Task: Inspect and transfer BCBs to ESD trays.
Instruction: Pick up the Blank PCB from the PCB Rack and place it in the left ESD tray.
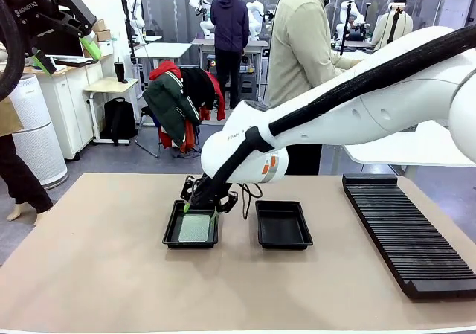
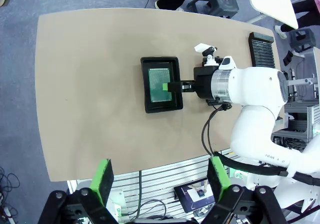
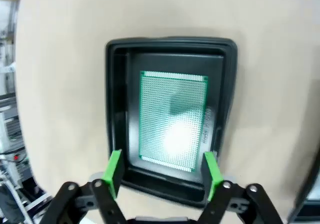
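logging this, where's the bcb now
In the front view the BCB lies flat in the left ESD tray, just under the open right gripper.

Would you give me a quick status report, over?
Right gripper open over shallow black plastic tray. Thin green gridded board flat inside it. Left gripper open, held high. Path clear.

On the table two trays lie side by side near the middle, a gap between them. A board lies flat in the left tray, with the right tray beside it. A rack runs along the table's right side, well apart from the trays. The right gripper hangs just above the left tray's far end. The left gripper is raised high at the far left. A person stands behind the table.
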Tool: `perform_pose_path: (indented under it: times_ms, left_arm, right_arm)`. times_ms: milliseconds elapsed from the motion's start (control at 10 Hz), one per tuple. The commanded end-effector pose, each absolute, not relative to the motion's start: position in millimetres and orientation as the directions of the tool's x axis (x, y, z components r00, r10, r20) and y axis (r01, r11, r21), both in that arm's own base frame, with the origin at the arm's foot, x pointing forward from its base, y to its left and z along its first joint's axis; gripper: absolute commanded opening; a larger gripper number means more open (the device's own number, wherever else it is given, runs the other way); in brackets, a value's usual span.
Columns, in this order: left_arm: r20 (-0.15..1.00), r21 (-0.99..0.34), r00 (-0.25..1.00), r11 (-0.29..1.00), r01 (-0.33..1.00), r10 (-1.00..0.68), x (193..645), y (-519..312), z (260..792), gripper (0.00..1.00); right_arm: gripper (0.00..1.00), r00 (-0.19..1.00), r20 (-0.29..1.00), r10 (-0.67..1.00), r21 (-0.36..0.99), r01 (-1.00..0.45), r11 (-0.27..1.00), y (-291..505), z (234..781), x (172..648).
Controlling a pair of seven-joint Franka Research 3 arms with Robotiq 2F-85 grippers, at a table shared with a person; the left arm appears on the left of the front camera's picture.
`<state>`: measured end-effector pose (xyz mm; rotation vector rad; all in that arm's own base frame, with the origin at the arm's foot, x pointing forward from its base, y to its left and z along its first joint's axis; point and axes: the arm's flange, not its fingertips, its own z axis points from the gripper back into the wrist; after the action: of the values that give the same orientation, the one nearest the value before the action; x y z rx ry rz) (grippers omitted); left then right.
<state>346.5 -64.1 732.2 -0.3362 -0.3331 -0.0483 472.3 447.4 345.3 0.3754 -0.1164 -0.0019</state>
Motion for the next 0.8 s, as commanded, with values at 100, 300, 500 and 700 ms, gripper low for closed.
perform_pose_path:
  times_ms: [100,300,500,700]
  left_arm:
    - [0.33,-0.325,0.944,0.94,0.102,0.012,346,-64,731,1.0]
    - [0.33,-0.325,0.944,0.94,0.102,0.012,346,-64,731,1.0]
    - [0.33,-0.325,0.944,0.94,0.102,0.012,346,-64,731,1.0]
    - [0.33,-0.325,0.944,0.94,0.102,0.012,346,-64,731,1.0]
  right_arm:
    - [1.0,0.993,0.114,-0.019,0.186,-0.003,0.982,463,383,463]
    - [1.0,0.994,0.11,-0.022,0.156,0.004,0.988,456,395,461]
    - [1.0,0.995,0.101,-0.022,0.147,0.007,0.989,452,402,460]
    - [1.0,0.995,0.097,-0.003,0.165,-0.013,0.986,453,400,462]
